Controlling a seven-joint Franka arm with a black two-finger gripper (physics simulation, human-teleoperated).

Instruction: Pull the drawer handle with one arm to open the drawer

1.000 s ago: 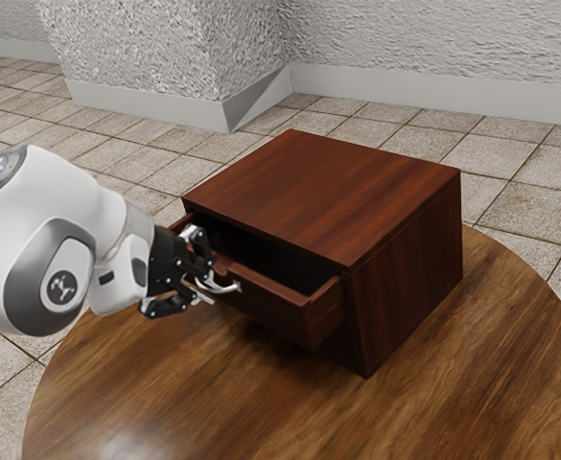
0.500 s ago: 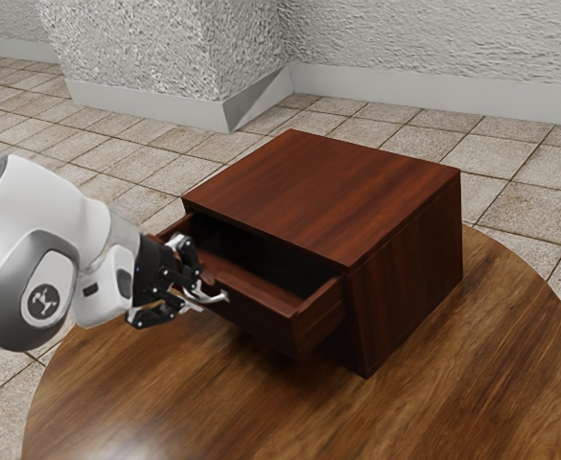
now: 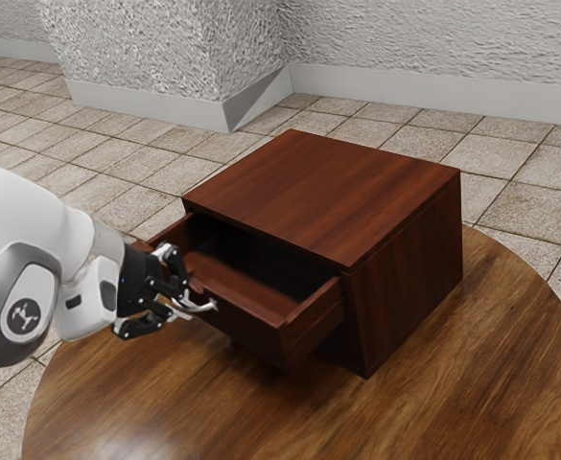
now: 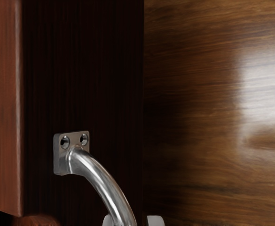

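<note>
A dark red-brown wooden cabinet (image 3: 347, 206) stands on a round wooden table (image 3: 433, 393). Its single drawer (image 3: 251, 302) stands pulled out toward the exterior view's left, its dark inside showing. A curved silver handle (image 3: 196, 305) is fixed on the drawer's front. My black gripper (image 3: 177, 305) is shut on that handle, with the white arm behind it at the exterior view's left. In the wrist view the silver handle (image 4: 97, 176) bends from its screwed plate on the drawer front (image 4: 81, 94) down toward my hand.
The table's edge (image 3: 45, 383) runs just below my arm. Tiled floor (image 3: 88, 153) surrounds the table, with a rough white wall and pillar (image 3: 165, 48) behind. Bare tabletop lies in front of the cabinet, toward the exterior view's lower right.
My gripper has moved toward the exterior view's lower left with the handle in it. The drawer has slid further out of the cabinet.
</note>
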